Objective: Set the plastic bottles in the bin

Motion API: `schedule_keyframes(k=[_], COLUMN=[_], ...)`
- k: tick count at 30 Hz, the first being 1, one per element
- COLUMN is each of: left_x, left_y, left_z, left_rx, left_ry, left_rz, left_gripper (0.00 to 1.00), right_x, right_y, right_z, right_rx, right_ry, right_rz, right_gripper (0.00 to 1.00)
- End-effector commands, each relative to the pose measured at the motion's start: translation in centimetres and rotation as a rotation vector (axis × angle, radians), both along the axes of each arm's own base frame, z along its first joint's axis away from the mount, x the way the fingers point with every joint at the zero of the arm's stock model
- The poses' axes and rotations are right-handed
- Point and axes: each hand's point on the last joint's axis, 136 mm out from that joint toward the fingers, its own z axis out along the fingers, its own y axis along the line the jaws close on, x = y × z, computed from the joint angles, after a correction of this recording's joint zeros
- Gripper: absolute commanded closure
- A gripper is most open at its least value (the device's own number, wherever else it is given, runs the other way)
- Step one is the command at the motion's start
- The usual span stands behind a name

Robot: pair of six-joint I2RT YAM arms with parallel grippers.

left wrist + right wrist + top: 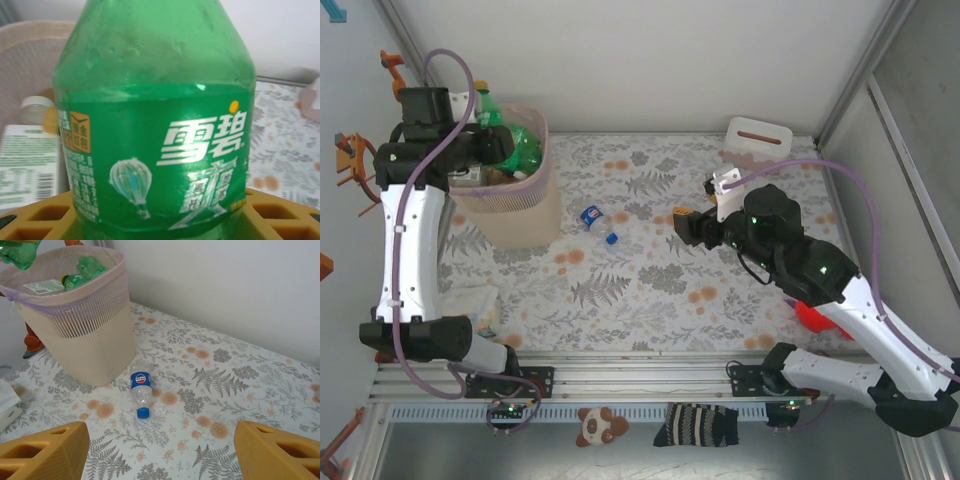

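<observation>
Yellow-orange pads of the right gripper (162,440) are standing wide apart with nothing between them. The gripper is hovering over the middle of the table and facing the small clear bottle (141,390). That bottle is lying on its side just beside the foot of the bin (95,340). Its long axis is running diagonally, with the blue cap pointing toward the near right and the base toward the bin. Being round, it is liable to roll if one finger is touching it first, so the jaws are needing to close across the body, not along it. Reaching in that close is also risking a knock against the bin wall.

Farther off, toward the far-left corner, the left gripper (160,222) is clamping the green bottle (155,150) around its lower body. The shoulder is rising away from the fingers, so the bottle's long axis is crossing the jaws. It seems to be hanging nearer the bin's rim than its middle, and bottles are lying high inside. I judge a release here is risking a glance off the rim or the pile, with the bottle tumbling out onto the table
</observation>
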Motion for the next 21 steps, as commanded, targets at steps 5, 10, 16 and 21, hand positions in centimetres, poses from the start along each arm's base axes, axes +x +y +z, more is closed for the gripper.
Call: schedule_keyframes(k=[5, 10, 16, 21], left_x=[1.1, 2.1, 3.3, 3.5], left_y=[4.9, 8.2, 10.4, 11.1], left_z=[-1.9, -4.4, -7.1, -8.3], left_rx=[0.101, 0.136, 0.185, 0.183], left_ry=[0.055, 0.12, 0.19, 0.231], left_rz=[0.02, 0.068, 0.099, 0.118], left_gripper=[0.46, 0.46, 0.44, 0.39], right_x=[0.5, 0.8, 1.3, 1.6], right_y=[0.2, 0.5, 1.3, 1.7], right_z=[0.8, 0.6, 0.2, -0.1], right_rx=[0.01, -0.001, -0.019, -0.027], right_ry=[-0.012, -0.009, 0.001, 0.006], right_rz=[-0.012, -0.011, 0.006, 0.008], right_gripper=[0.25, 0.25, 0.25, 0.25])
